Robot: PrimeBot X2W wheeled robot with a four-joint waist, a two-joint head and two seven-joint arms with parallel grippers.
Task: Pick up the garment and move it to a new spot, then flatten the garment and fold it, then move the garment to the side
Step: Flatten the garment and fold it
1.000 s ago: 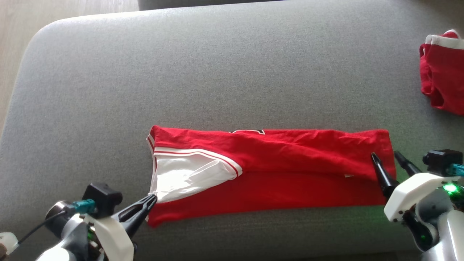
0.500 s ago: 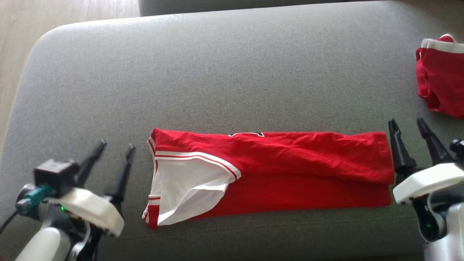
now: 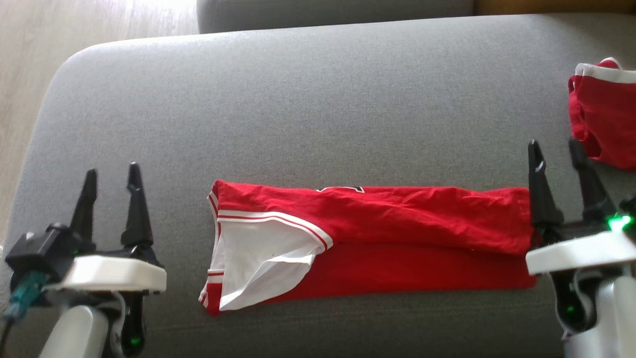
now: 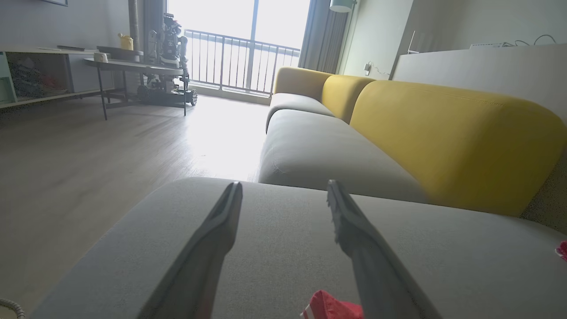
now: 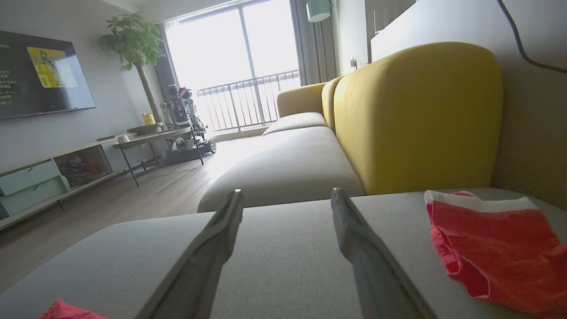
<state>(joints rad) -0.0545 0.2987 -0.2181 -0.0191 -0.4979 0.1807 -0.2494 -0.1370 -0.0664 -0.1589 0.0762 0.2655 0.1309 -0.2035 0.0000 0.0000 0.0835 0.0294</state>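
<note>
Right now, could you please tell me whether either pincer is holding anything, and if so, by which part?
Nothing is held. The left pincer and right pincer are both open, either side of the folded red garment.

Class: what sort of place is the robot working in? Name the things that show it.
Probably a home living room: a grey and yellow sofa, a wall-mounted television and a potted plant by a balcony window.
</note>
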